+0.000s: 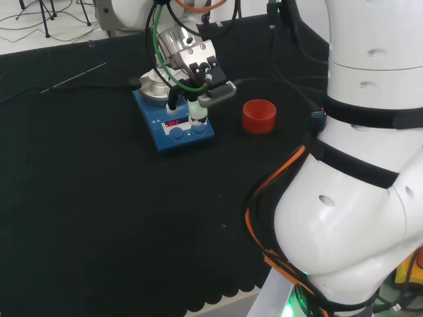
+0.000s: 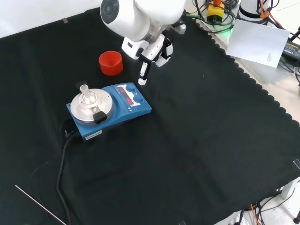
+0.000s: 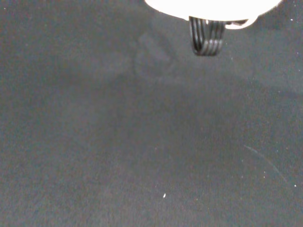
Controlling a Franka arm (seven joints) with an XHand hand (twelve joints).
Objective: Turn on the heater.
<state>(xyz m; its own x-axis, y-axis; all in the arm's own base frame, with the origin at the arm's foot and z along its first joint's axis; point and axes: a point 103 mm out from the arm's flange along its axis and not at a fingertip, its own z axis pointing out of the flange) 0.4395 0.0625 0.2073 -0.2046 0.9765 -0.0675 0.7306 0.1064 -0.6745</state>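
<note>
In the head view, the blue heater (image 1: pixel 173 127) sits in the upper middle of the frame on the black table (image 1: pixel 99 211). Its red display is lit, and a round silver plate sits on its far part. The robot hand (image 1: pixel 198 82) hangs right over the heater, one finger (image 1: pixel 196 112) pointing down at a slant at the front panel beside the display; whether it touches the panel cannot be told. The other fingers look partly folded. A red cup (image 1: pixel 258 115) stands to the right of the heater, apart from it.

In the front view, the heater (image 2: pixel 108 110) lies left of centre, with a small clear glass piece (image 2: pixel 86 96) on its silver plate and a black cable (image 2: pixel 61 173) running toward the lower left. The robot hand (image 2: pixel 157 51) comes down from the top, one straight finger (image 2: pixel 143 75) reaching toward the heater's upper right corner. The red cup (image 2: pixel 111 63) stands above the heater.

In the wrist view, bare black cloth (image 3: pixel 118 142) shows, with a blurred white part of the robot hand (image 3: pixel 213 7) at the top edge.
</note>
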